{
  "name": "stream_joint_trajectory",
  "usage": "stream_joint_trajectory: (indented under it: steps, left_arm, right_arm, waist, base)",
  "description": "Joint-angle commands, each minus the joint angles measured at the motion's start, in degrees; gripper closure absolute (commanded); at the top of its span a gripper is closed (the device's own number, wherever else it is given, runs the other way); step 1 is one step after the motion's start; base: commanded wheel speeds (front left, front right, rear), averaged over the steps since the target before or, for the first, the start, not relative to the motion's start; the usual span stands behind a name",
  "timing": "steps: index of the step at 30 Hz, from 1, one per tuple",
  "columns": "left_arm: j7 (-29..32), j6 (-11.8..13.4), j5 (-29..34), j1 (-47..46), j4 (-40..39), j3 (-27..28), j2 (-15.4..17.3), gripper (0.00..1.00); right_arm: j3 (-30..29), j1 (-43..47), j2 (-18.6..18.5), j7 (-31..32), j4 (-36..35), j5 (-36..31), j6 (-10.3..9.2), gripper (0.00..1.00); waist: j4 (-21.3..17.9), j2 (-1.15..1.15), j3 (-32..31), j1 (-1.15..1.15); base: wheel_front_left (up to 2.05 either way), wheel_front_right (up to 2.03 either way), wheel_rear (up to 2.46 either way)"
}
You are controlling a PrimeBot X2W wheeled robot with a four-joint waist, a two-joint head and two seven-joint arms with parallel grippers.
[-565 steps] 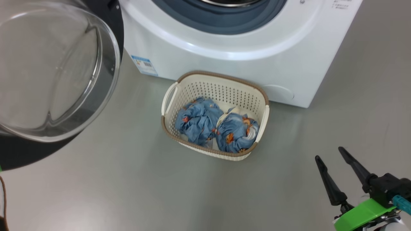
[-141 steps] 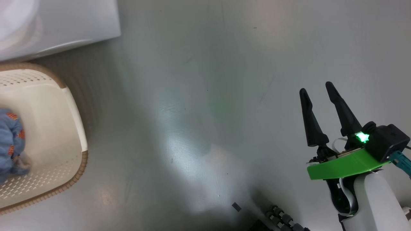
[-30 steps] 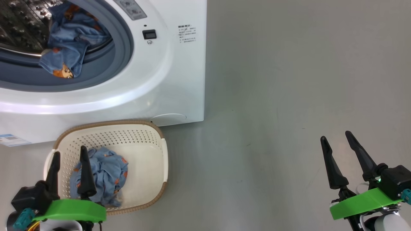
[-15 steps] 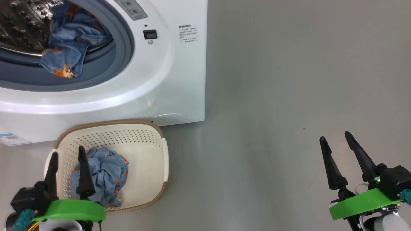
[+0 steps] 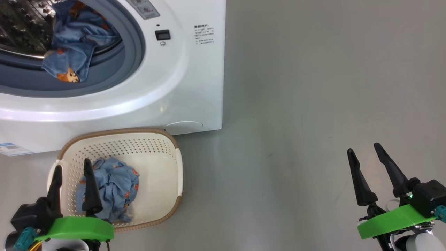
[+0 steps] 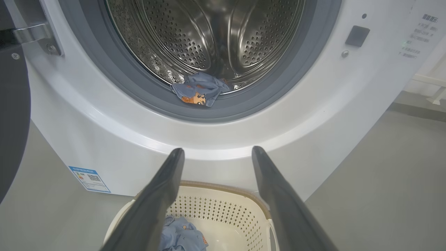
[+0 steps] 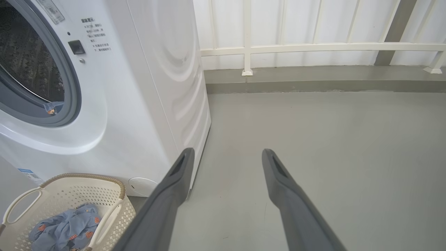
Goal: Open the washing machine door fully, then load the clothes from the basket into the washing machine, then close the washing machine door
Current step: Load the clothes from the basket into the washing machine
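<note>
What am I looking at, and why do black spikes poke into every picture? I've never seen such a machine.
It is a wheeled robot with two arms, doing laundry. The black spikes are its fingers: each arm ends in a two-fingered gripper. One picture is from a camera on its head, looking down: the left gripper hangs above the basket, the right gripper over the floor. Both are open and hold nothing. The other two come from a camera on each wrist, looking along that arm's fingers. The basket stands on the floor before the washing machine, whose door is swung open. One blue garment lies at the drum's front edge; another bundle lies in the basket.
</note>
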Motion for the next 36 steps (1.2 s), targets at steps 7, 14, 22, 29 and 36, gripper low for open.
stream_joint_trajectory:
  steps: [7,14,22,29,36]
  left_arm:
    - [-0.4,-0.3,0.8,-0.9,-1.1,2.0,0.5,0.0]
    - [-0.4,-1.1,2.2,-2.4,-0.6,1.6,1.6,0.0]
    - [1.5,-2.6,3.1,-8.5,1.2,1.2,5.8,0.0]
    - [7.0,-3.8,3.4,-18.0,2.4,1.6,11.8,0.0]
    - [14.6,-5.4,2.5,-30.0,7.7,1.5,18.2,0.0]
  right_arm:
    - [1.1,0.2,-0.5,-0.4,-1.3,-0.4,0.09,0.0]
    - [1.4,-0.5,-0.5,-0.4,-1.6,-0.3,0.09,0.0]
    - [1.9,-1.8,-0.6,-0.4,-1.8,-0.1,0.09,0.0]
    - [2.0,-3.3,-0.4,-0.4,-1.9,0.2,0.09,0.0]
    - [2.7,-5.2,0.1,-0.4,-1.7,0.7,0.09,0.0]
  waist:
    - [-0.1,0.0,0.6,0.0]
    - [-0.7,0.0,2.8,0.0]
    - [-1.7,0.0,6.0,0.0]
    - [-3.1,0.0,9.3,0.0]
    - [-5.2,0.0,12.2,0.0]
  base:
    - [0.0,0.0,0.0]
    - [0.0,0.0,0.0]
    - [0.0,0.0,0.0]
    - [0.0,0.0,0.0]
    - [0.0,0.0,0.0]
